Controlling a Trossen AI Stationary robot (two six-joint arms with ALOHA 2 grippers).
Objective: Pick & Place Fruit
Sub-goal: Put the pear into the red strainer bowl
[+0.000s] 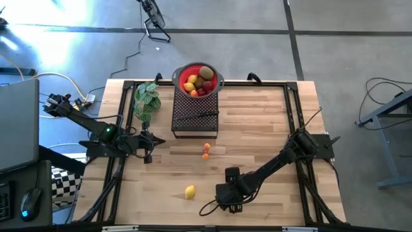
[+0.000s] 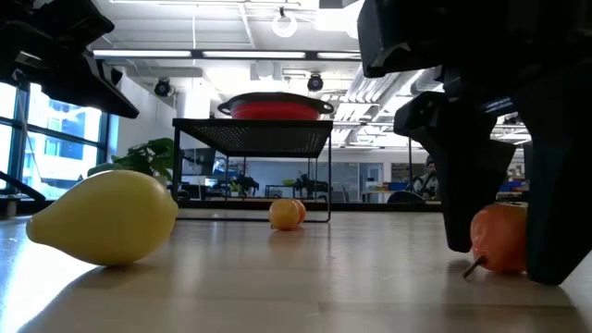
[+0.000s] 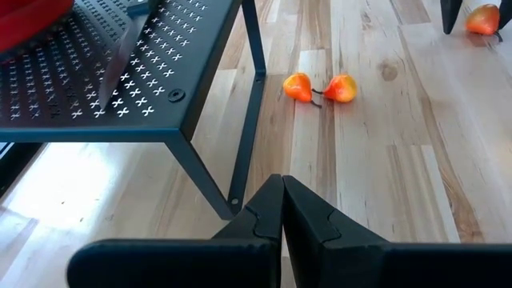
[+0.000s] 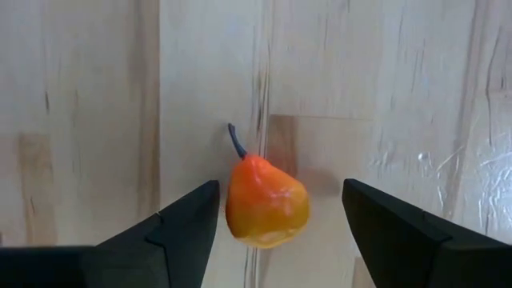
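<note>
1. Orange-red, pear-shaped fruit point(image 4: 267, 204) with a dark stem lies on the pale wooden table point(image 1: 270, 129) between the two fingers of my right gripper point(image 1: 230, 196), lower centre of the high view; my jaws stand wide on either side of it, touching neither flank.
2. Yellow lemon point(image 1: 190, 191) rests on the table just left of that gripper, apart from it.
3. Two small orange fruits point(image 1: 206, 151) lie side by side at the centre of the high view, below the black perforated stand point(image 1: 195, 115).
4. Red bowl point(image 1: 198, 79) at upper centre, on the stand's far end, holds mixed fruit, including a brown kiwi point(image 1: 205, 71).
5. My left gripper point(image 1: 147, 155) waits at centre left, jaws pressed together, empty.
6. Green leafy plant point(image 1: 147, 100) stands left of the stand.
</note>
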